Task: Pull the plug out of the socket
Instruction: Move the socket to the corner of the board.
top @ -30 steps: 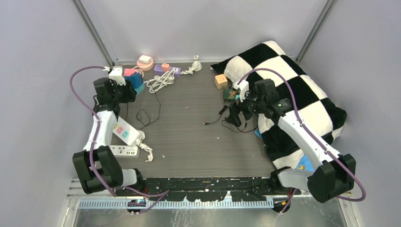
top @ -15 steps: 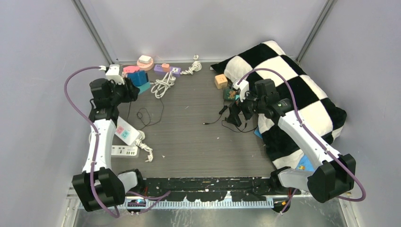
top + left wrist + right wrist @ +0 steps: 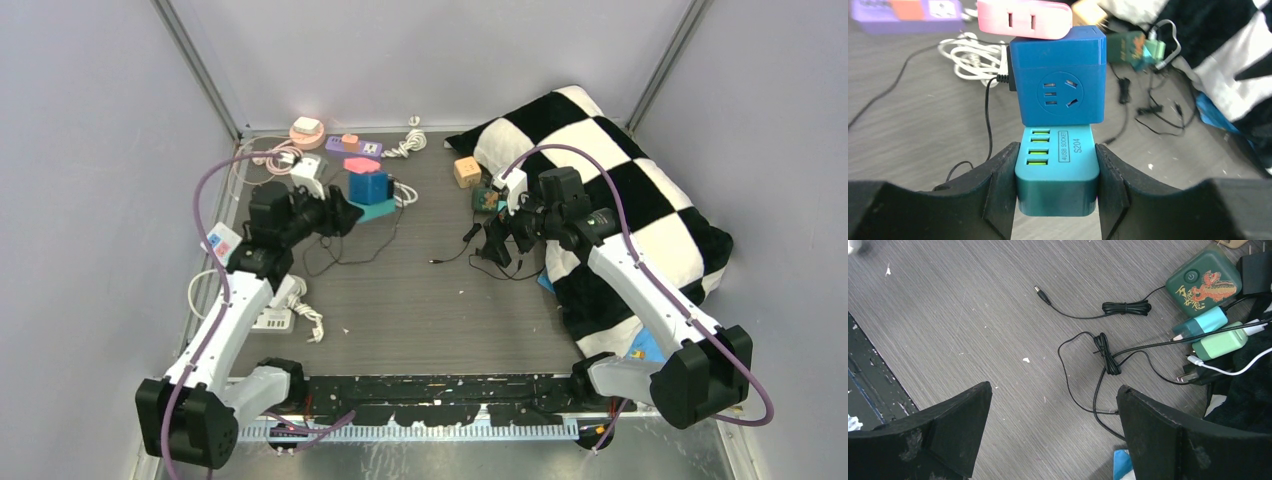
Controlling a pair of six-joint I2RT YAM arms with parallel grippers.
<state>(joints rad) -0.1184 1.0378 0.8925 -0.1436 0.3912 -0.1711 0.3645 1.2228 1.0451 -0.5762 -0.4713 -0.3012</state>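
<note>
Setting: robotics lab test cell. Plain grey panel walls point(image 3: 430, 50) on metal corner posts point(image 3: 198, 72) box in a dark wood-grain table point(image 3: 430, 310). A left arm point(image 3: 225, 310) and a right arm point(image 3: 640, 285) bolt to a black rail point(image 3: 440, 385) at the near edge. Props: purple power strip point(image 3: 355, 146) at the back, left of centre, checkered cushion point(image 3: 590, 120) far right.

The top camera sits high behind both arms and looks down on the whole table point(image 3: 430, 310). The left wrist camera is very close to the teal socket block point(image 3: 1055, 175) and looks across the table. The right wrist camera looks almost straight down at black cables point(image 3: 1105, 355) and a green box point(image 3: 1204, 282). The top view shows the block, cables and box too, much smaller.
</note>
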